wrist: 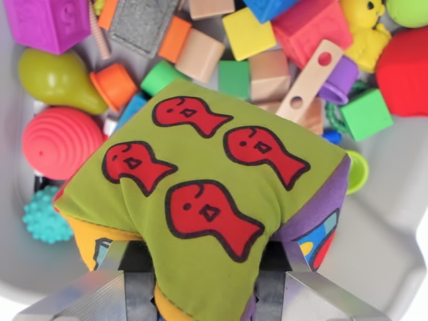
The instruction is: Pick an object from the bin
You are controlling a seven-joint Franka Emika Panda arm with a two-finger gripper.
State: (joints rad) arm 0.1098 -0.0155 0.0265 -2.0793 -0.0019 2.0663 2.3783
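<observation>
A soft fabric cube (207, 200) fills the middle of the wrist view; its green face carries several red fish, with orange and purple side faces. My gripper (204, 284) is shut on it at the bottom of the view, the two metal fingers (100, 294) pinching the cloth so that it bulges between them. The cube hangs above the grey bin (391, 214) and hides much of what lies under it.
The bin holds many toys: a magenta block (50, 23), a green pear (57, 80), a pink ribbed ball (63, 142), a teal spiky ball (45, 217), wooden blocks (200, 55), a yellow block (247, 32), a red block (404, 70), a wooden strip (309, 80).
</observation>
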